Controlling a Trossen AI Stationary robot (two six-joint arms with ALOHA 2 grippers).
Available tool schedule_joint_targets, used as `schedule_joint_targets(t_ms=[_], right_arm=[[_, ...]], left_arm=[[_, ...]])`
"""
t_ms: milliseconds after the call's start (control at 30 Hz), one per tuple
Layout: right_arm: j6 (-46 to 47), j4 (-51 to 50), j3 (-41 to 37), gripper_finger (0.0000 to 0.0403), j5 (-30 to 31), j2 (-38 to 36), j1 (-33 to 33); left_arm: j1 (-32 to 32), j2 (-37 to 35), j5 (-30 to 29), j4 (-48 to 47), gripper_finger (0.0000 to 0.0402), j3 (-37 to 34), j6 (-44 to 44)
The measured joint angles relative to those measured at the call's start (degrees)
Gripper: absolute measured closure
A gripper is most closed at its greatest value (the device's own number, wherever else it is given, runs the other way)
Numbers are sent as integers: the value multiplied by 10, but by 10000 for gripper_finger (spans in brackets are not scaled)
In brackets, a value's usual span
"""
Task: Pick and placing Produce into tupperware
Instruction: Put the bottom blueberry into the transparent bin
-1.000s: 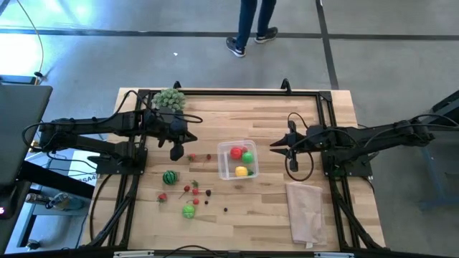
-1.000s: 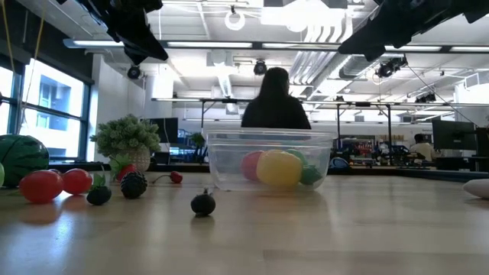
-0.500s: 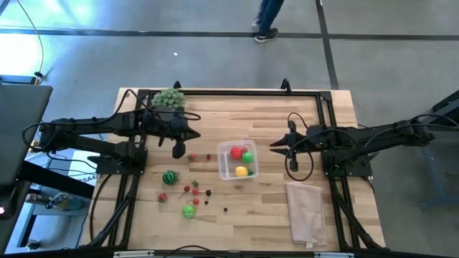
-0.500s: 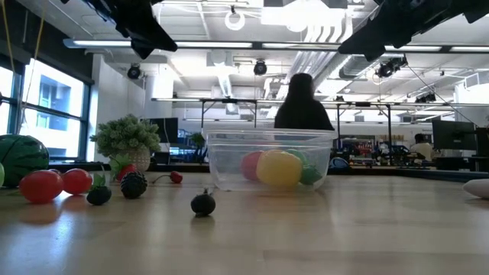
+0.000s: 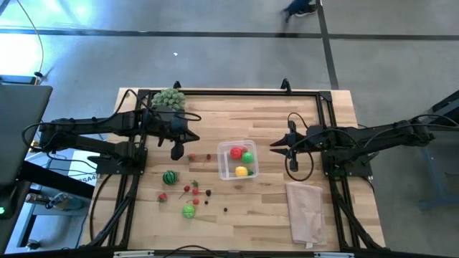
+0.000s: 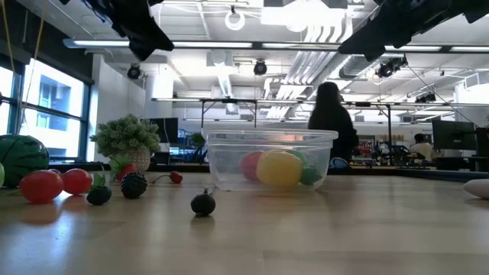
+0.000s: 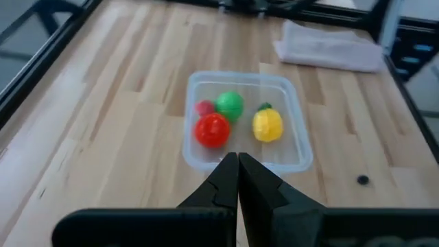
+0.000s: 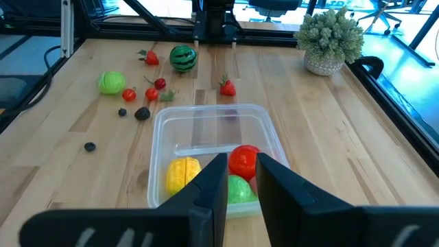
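Note:
The clear tupperware (image 5: 237,160) stands mid-table on its flat bottom and holds a red, a green and a yellow toy fruit (image 7: 267,125). More produce lies on the table to its left: the striped green ball (image 5: 169,177), a green fruit (image 5: 188,211), small red pieces (image 5: 191,188) and a dark berry (image 5: 225,210). My left gripper (image 5: 196,136) hovers left of the tupperware, above the table, with its fingers shut (image 7: 238,163) on nothing. My right gripper (image 5: 275,146) hovers right of the tupperware, nearly shut.
A bushy potted plant (image 5: 170,98) stands at the far left corner. A folded beige cloth (image 5: 306,211) lies near the right near edge. A black frame (image 5: 237,91) borders the table. A person (image 6: 332,126) walks in the room behind.
My left gripper has shifted slightly toward the table's right, toward the tupperware. The person behind the table has walked to the right.

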Motion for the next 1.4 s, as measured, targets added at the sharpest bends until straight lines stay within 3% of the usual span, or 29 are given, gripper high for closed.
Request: schedule_joint_targets(t_ms=[167,333,533,667,800,1000,1400], right_arm=[[0,0,0,336,0,0,0],[0,0,0,336,0,0,0],[0,0,0,336,0,0,0],[0,0,0,336,0,0,0],[0,0,0,336,0,0,0],[0,-1,0,336,0,0,0],[0,-5,0,336,0,0,0]], left_arm=[[-13,-11,30,21,401,0,17],[-84,-42,34,36,401,9,18],[-195,-77,-42,22,401,23,12],[-254,-69,-59,-30,401,23,-1],[-303,-20,-60,-38,401,23,-1],[-354,99,-36,59,401,23,37],[-367,299,-19,185,401,23,124]])
